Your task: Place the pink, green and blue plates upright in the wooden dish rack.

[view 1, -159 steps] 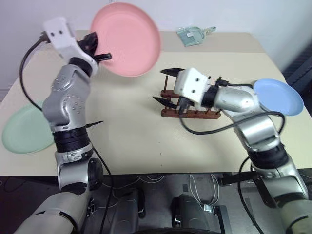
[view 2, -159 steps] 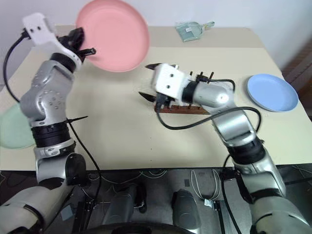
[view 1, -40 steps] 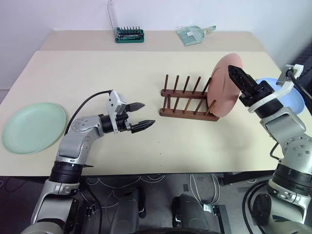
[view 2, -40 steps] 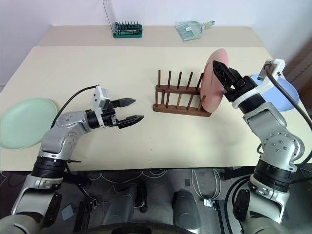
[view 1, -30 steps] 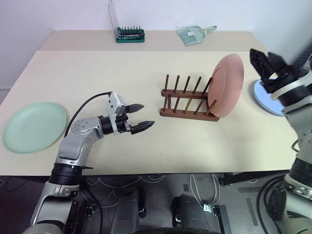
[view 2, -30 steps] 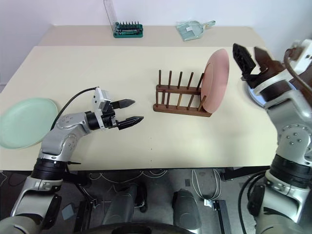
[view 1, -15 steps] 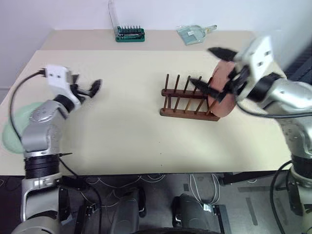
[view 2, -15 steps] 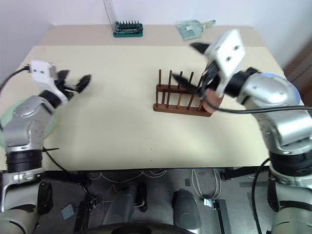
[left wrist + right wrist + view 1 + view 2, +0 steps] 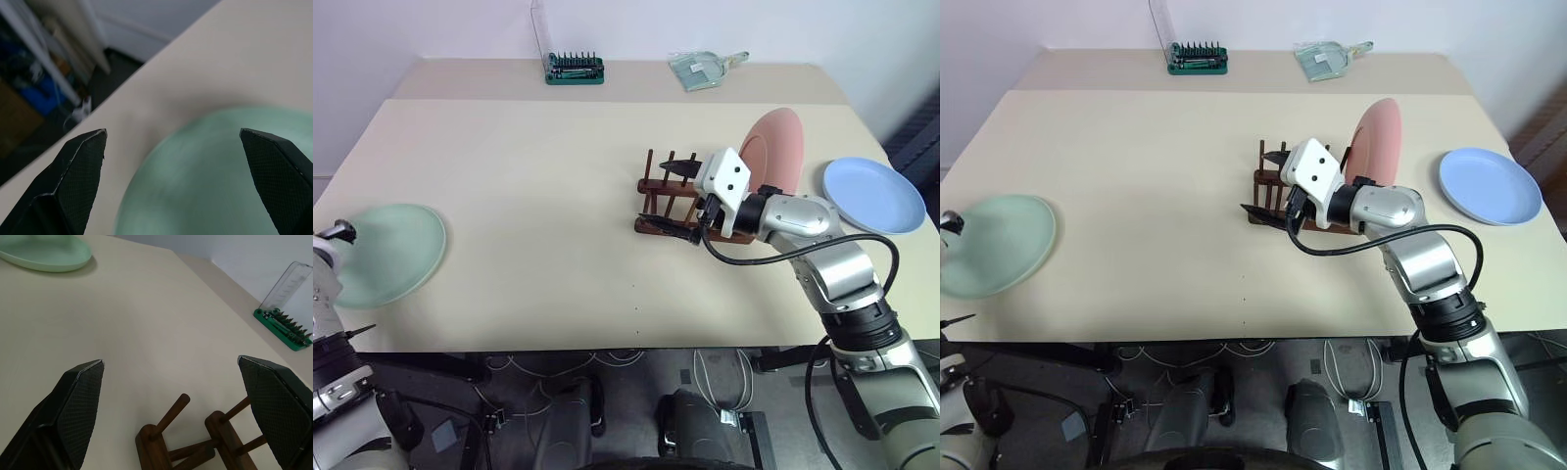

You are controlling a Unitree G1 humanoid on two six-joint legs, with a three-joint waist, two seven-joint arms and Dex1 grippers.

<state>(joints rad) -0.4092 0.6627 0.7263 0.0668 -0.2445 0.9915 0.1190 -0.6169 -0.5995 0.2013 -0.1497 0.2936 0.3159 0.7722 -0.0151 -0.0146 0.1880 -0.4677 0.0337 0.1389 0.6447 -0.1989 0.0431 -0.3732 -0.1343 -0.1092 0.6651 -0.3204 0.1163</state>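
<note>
while the pink plate (image 9: pixel 775 147) stands upright at the right end of the wooden dish rack (image 9: pixel 668 201), we judge the green plate (image 9: pixel 386 253) is next, flat at the table's left edge; the blue plate (image 9: pixel 873 194) lies flat far right. in the left wrist view, our left gripper (image 9: pixel 178 166) is spread wide over the green plate's rim, holding nothing; it must straddle that rim. in the right wrist view, our right gripper (image 9: pixel 183 404) gapes empty over the rack's pegs.

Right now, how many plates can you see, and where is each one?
3. The pink plate stands upright at the right end of the wooden dish rack. The green plate lies flat near the table's left edge. The blue plate lies flat near the right edge.
</note>
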